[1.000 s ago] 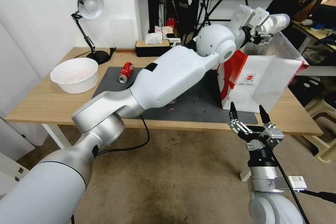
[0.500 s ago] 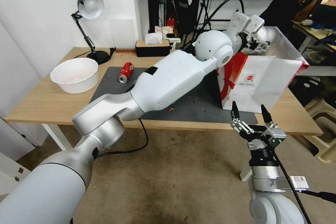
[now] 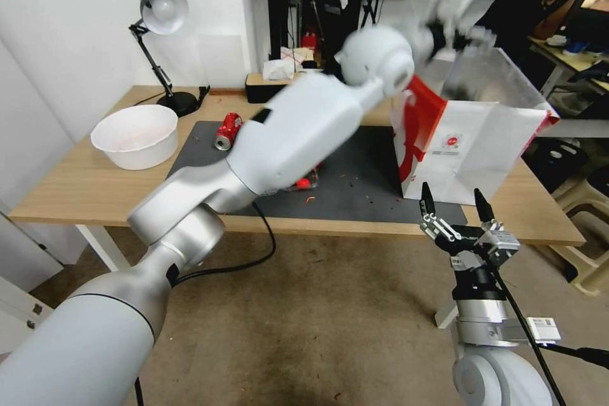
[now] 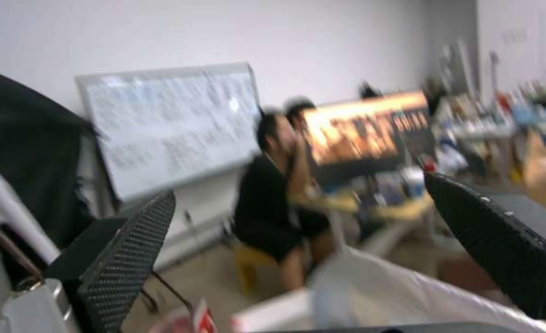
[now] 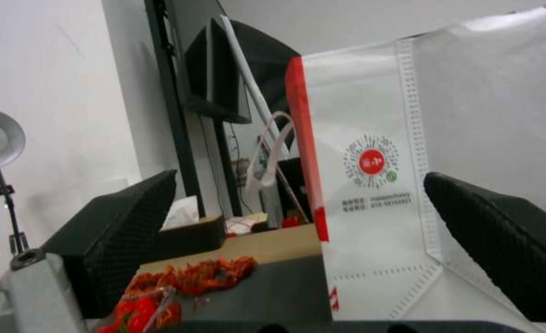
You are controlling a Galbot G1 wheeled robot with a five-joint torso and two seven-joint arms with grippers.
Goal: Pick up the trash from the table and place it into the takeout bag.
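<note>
A: Nearest the camera: right gripper (image 3: 453,203), parked below the front edge of the table (image 3: 76,190), fingers spread wide, nothing between them.

B: Beyond it on the dark mat (image 3: 361,165)?

A: Red shredded litter (image 5: 189,277) at the rear side, partly hidden under the left forearm in the head view; small red crumbs scattered around. Takeout bag (image 3: 472,152) upright at the mat's right end, mouth open, foil lining visible.

B: Farther left?

A: Crushed red soda can (image 3: 228,130) lying at the mat's rear-left corner; white bowl (image 3: 135,135) on bare wood, well apart from the bag. 2 larger pieces of trash plus the litter not yet bagged.

B: And the farthest element?

A: Left gripper (image 3: 451,16), raised above the bag's rear rim, blurred by motion. In the left wrist view, pads (image 4: 128,259) apart with nothing clamped.

B: Risks from here?

A: Judged only: forearm sweeping low across the mat, likely to scatter the litter or nudge the can. Wrist close to the bag's rim and handle (image 5: 267,152); a snag there could tip the light bag. Speed of travel adds to both.
</note>
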